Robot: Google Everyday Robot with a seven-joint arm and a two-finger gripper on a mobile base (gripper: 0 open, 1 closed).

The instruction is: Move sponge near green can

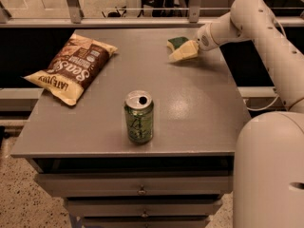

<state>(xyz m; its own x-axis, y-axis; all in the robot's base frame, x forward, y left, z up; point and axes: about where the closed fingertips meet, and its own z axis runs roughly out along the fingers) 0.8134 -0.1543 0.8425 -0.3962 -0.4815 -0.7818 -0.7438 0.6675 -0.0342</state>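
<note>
While your end effector (184, 51), grip unclear, meets the sponge (176, 42) at the tabletop's (204, 113) far edge, carry toward the green can (139, 118).

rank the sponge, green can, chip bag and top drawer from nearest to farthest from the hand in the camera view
1. Sponge, back right, right at the hand.
2. Green can, front middle.
3. Chip bag, back left.
4. Top drawer, below the front edge.
</note>
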